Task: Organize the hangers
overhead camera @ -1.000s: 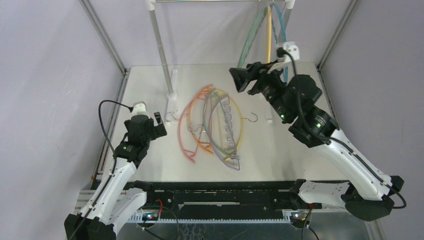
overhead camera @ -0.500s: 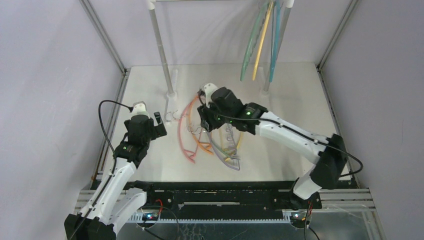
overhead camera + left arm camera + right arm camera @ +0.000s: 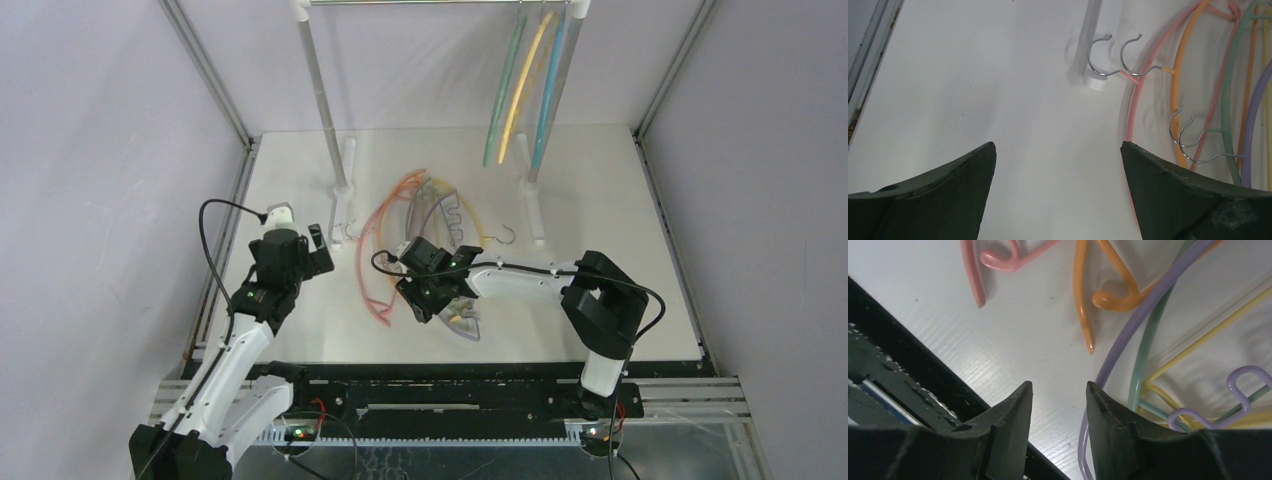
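Your right gripper [image 3: 1059, 390] is hovering low over the near end of the hangers [image 3: 372, 225] lying on the table [image 3: 600, 170]. Its jaws are partly spread, with tabletop, the black table edge and a stretch of the lilac hanger showing between them. The lilac hanger [image 3: 1115, 347] is curving under the tip of its right finger. The orange hanger [image 3: 1080, 305] and pink hanger [image 3: 970, 275] are lying ahead to its left. Your left gripper [image 3: 1055, 150] is standing wide apart, gripping nothing, with pink arcing ahead to its right. The hung hangers [image 3: 519, 95] are dangling from the rail [image 3: 322, 90], well beyond both.
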You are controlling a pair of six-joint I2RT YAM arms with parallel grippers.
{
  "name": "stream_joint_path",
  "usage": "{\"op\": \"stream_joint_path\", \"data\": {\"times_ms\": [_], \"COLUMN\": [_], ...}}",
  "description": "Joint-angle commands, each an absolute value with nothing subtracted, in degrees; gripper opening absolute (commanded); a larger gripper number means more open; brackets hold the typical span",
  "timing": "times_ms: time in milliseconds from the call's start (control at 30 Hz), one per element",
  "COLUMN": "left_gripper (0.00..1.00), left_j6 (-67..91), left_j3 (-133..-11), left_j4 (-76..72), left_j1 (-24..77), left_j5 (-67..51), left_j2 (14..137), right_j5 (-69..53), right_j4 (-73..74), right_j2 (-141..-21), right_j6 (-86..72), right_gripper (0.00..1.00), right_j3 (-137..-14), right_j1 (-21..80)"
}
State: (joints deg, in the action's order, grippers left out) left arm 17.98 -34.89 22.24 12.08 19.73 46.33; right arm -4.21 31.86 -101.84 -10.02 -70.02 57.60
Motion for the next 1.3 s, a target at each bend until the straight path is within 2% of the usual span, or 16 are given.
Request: {"op": "stream_joint_path", "data": {"times_ms": [0,167,600,1033,1200,1267], "left_gripper": [1.0,0.99,1.0,1.0,1.0,1.0], "left_j6": [17.93,17.99,18.28,18.28,18.11,18.11], "left_j3": [-33.99,-33.91,-33.84,-33.95,-34.01,-34.01], "left_j4": [21.27,21.27,20.63,21.99,22.32,22.36], "left_j1": [11.81,11.8,11.83,11.81,11.82,11.84], "left_j5": [19.52,20.03,20.17,20.68,21.13,21.24], "left_j2": [47.19,47.04,47.39,46.97,46.43,46.32], "right_j5": [-2.1,-0.16,1.34,-1.61,-1.32,-2.28], "right_j4": [26.77,26.55,32.08,28.88,28.7,28.45], "right_j2": [-102.05,-103.42,-92.07,-99.59,-101.28,-101.49], "right_j6": [-12.4,-11.75,-11.63,-12.1,-10.93,-10.82], "right_gripper": [0.51,0.5,0.56,0.54,0.47,0.37], "right_j3": [-68.18,-67.34,-67.34,-64.62,-64.51,-64.5], "right_j1": [57.64,57.65,56.53,55.54,54.8,54.51]}}
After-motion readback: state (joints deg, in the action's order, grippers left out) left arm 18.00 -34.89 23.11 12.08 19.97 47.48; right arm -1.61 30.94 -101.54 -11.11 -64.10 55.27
